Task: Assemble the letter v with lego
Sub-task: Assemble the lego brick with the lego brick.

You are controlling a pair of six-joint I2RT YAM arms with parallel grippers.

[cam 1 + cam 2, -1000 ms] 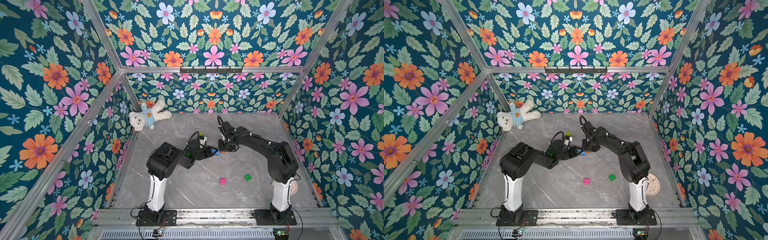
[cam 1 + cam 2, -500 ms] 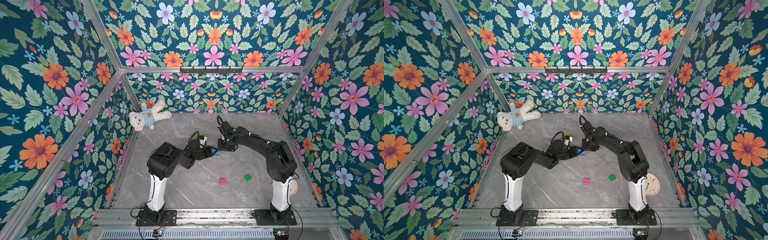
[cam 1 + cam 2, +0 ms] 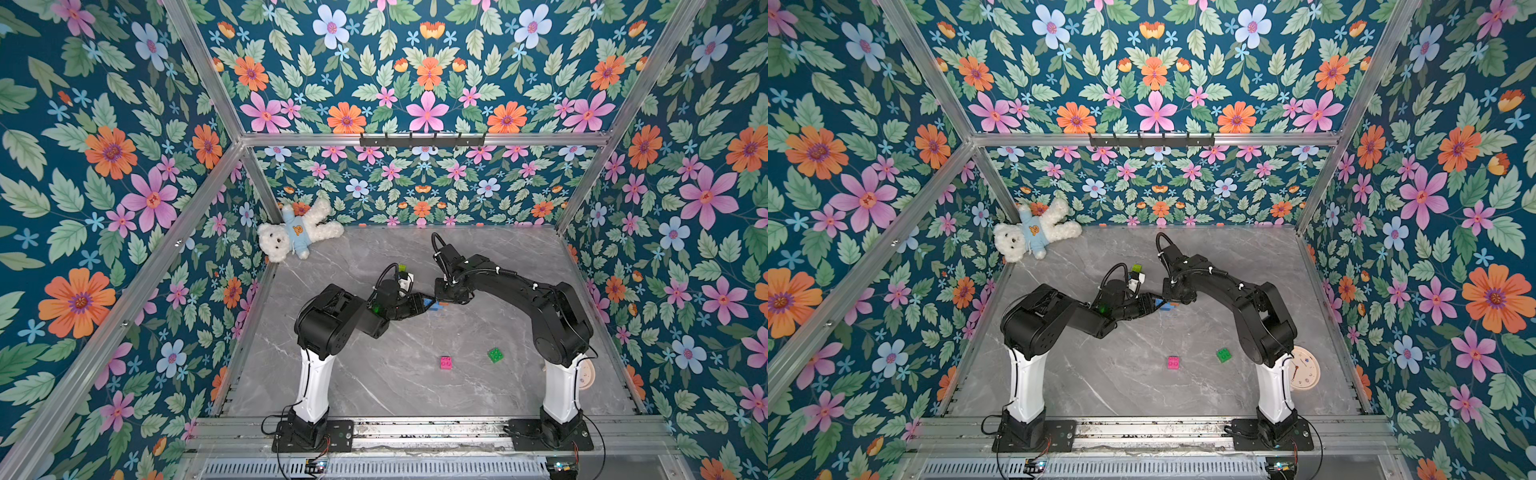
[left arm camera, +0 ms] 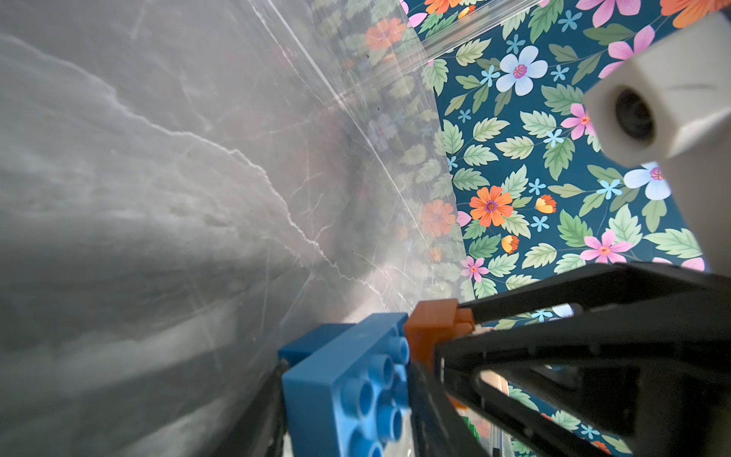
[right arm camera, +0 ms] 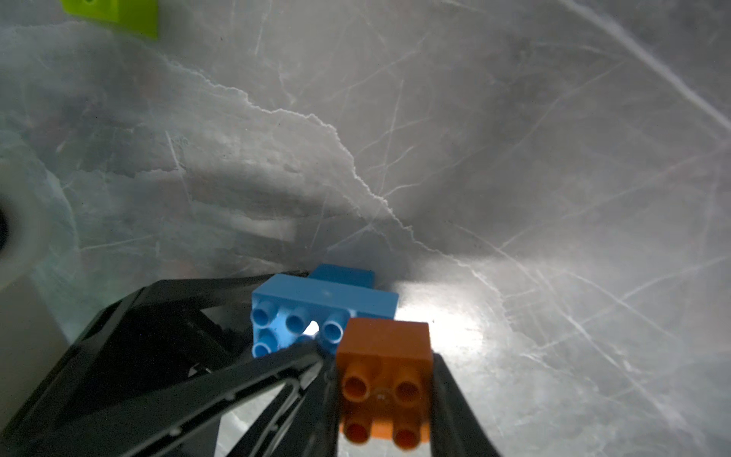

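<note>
In both top views, your left gripper (image 3: 422, 302) and right gripper (image 3: 441, 297) meet near the middle of the marble table (image 3: 374, 374), over a light-blue brick (image 3: 434, 308) with an orange brick (image 3: 444, 304) at its edge. From that cluster a pink brick (image 3: 446, 362) lies loose at 6 o'clock, a green brick (image 3: 495, 355) at 4 o'clock and a lime brick (image 3: 402, 267) at 11 o'clock. The teddy bear (image 3: 293, 239) lies far off at 10 o'clock. In the left wrist view, your left claw is part-closed across the studded face and underside of the light-blue brick (image 4: 348, 387), and a dark blue brick (image 4: 312, 344) seems joined beneath it. In the right wrist view, your right claw (image 5: 383, 395) is pinched nearly shut on the orange brick (image 5: 385, 380), studs facing the camera. Judge these bricks light, rigid and slick-walled. Hold them by opposite faces, and square them up before pressing, or they will likely skid or pop out.
</note>
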